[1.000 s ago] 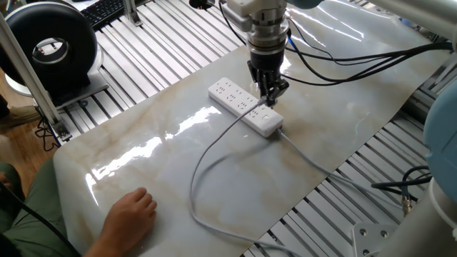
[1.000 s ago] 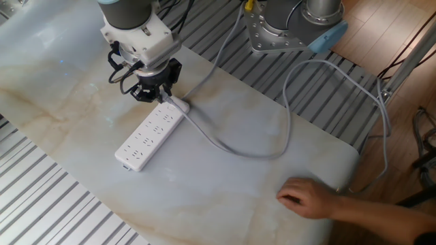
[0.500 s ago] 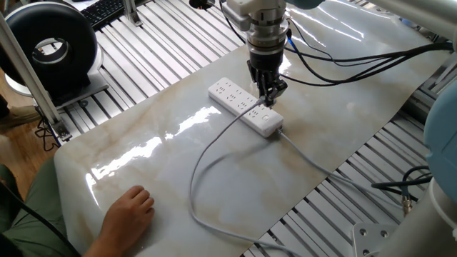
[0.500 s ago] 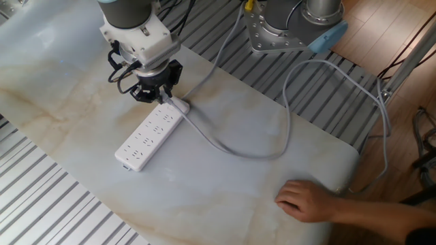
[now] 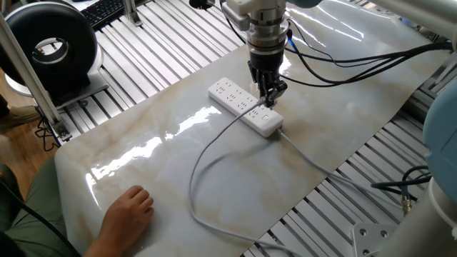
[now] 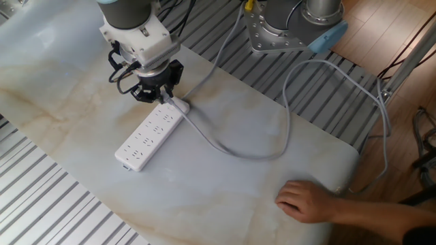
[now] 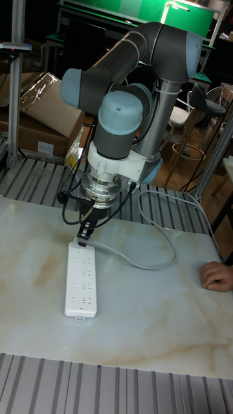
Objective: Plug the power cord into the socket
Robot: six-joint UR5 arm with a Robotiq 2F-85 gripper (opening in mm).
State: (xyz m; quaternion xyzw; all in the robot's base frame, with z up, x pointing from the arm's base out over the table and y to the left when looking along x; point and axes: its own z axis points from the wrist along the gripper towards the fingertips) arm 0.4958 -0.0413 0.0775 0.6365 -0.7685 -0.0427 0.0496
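Light-grey thin power cord: limp, light; grip the rigid plug. Black pincer pinches it over white plastic strip socket.

Grey UR5 arm with pale blue joint caps, white-and-silver wrist flange, small black end effector, black cables looped off the wrist, silver base plate with bolts

No legible text, labels or numbers anywhere.
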